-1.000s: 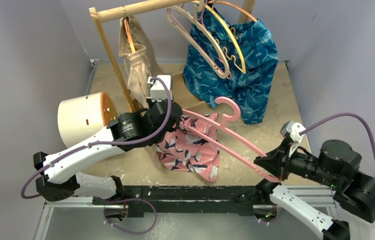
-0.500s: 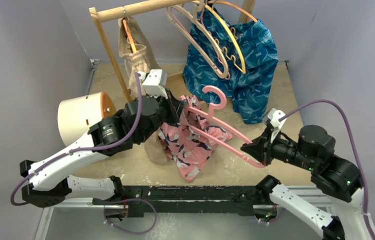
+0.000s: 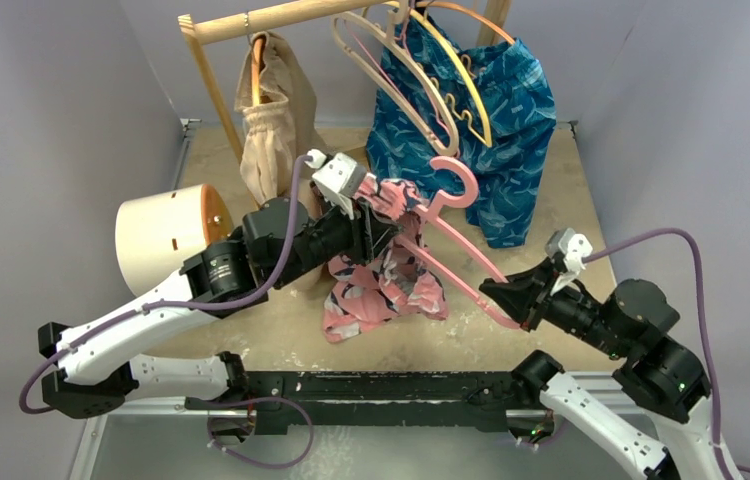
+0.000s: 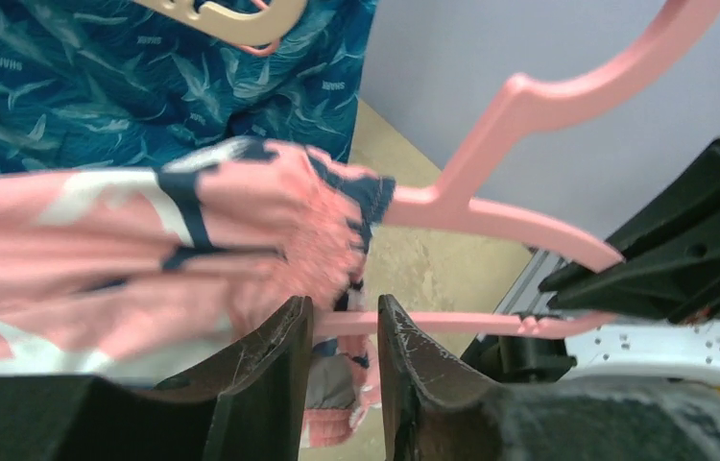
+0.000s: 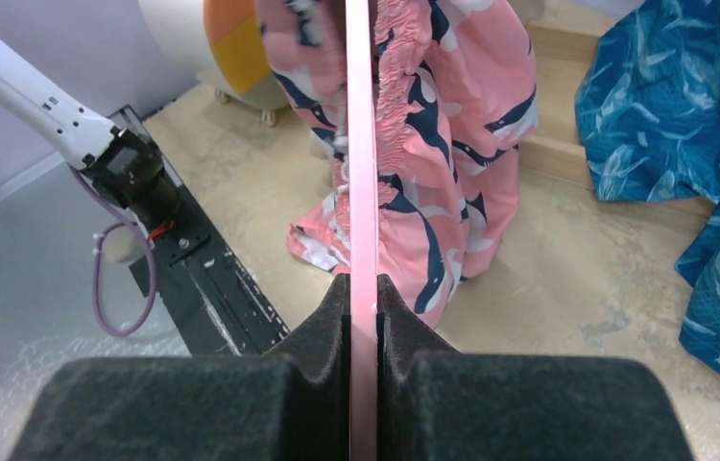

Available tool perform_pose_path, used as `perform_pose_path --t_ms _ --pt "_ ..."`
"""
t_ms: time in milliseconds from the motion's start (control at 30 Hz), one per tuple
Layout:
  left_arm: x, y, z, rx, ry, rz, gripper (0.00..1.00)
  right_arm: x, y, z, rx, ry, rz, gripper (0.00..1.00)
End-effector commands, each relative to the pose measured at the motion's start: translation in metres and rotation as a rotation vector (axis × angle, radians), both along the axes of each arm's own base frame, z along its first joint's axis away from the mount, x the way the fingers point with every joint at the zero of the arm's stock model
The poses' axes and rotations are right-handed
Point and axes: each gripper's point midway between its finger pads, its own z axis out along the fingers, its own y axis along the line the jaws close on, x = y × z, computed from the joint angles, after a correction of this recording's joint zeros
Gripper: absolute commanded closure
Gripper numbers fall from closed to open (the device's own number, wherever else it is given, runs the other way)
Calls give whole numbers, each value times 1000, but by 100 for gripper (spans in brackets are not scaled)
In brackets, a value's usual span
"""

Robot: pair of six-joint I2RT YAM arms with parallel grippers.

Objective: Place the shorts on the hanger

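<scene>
The pink leafy-print shorts [image 3: 386, 275] hang bunched over the left arm of the pink hanger [image 3: 448, 265], lifted off the table. My right gripper [image 3: 496, 300] is shut on the hanger's lower right end, the thin bar pinched between its pads [image 5: 363, 283]; the shorts [image 5: 443, 144] drape along the hanger [image 5: 361, 144]. My left gripper [image 3: 383, 225] is at the shorts' top, by the hanger's neck. In the left wrist view its jaws [image 4: 345, 312] stand slightly apart with nothing between them, just below the shorts [image 4: 145, 240] and the hanger [image 4: 519, 106].
A wooden rack [image 3: 251, 20] at the back carries beige shorts [image 3: 271, 110], blue patterned shorts [image 3: 491, 120], a beige hanger [image 3: 401, 70] and a yellow-orange hanger [image 3: 466, 80]. A white cylinder [image 3: 161, 235] lies at the left.
My left gripper moved right and up with the shorts, which now sit higher along the hanger. My right gripper moved its end of the hanger back and a little left, at about the same height.
</scene>
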Motion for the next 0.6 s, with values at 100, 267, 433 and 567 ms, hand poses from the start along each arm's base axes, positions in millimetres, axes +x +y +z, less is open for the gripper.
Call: perform_pose_path --t_ms 100,267,433,567 --pt "-12 14 21 175 -288 -139 63 -9 -3 59 216 -231 12 100" --pt "-30 21 43 236 -480 -268 54 -7 4 54 208 -234 39 100" --pt "-31 45 60 303 -641 -251 53 -4 9 55 199 -256 57 100" --pt "-23 63 62 425 -731 -216 54 -13 11 63 203 -315 109 100"
